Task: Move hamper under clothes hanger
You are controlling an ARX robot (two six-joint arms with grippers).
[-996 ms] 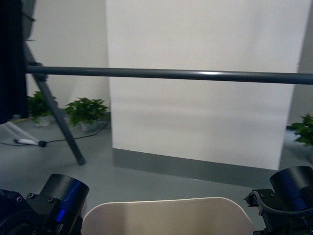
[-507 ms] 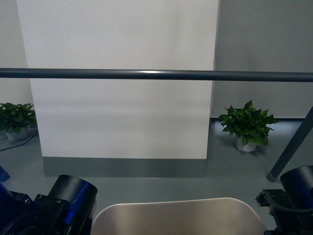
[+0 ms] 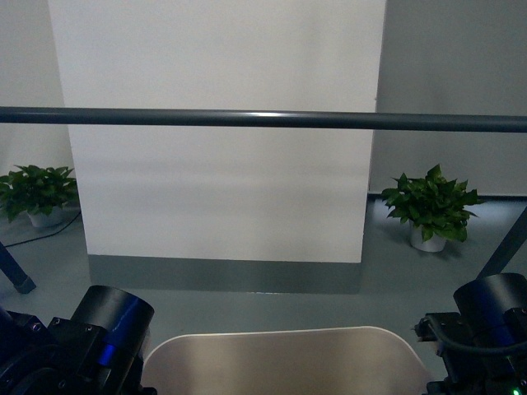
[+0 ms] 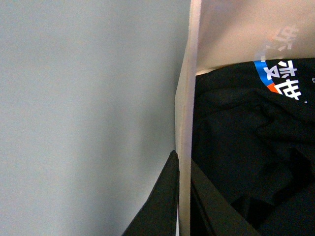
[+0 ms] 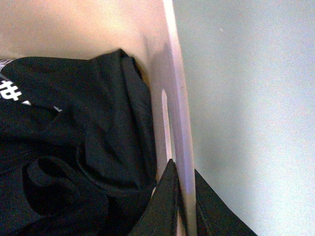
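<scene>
Looming white pillar [image 3: 222,189] beyond clothes hanger [image 3: 263,119]

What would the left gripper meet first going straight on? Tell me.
The hamper wall: the left gripper straddles it. Going on, its inner finger would likely press into the black clothes, though depth is unclear.

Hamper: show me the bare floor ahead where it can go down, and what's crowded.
Free: the grey floor between the hamper rim and the white panel's skirting, beneath the clothes hanger. Crowded: the right side, with a potted plant and hanger leg; the left, with another plant and leg foot. Black clothing lies in the hamper.
</scene>
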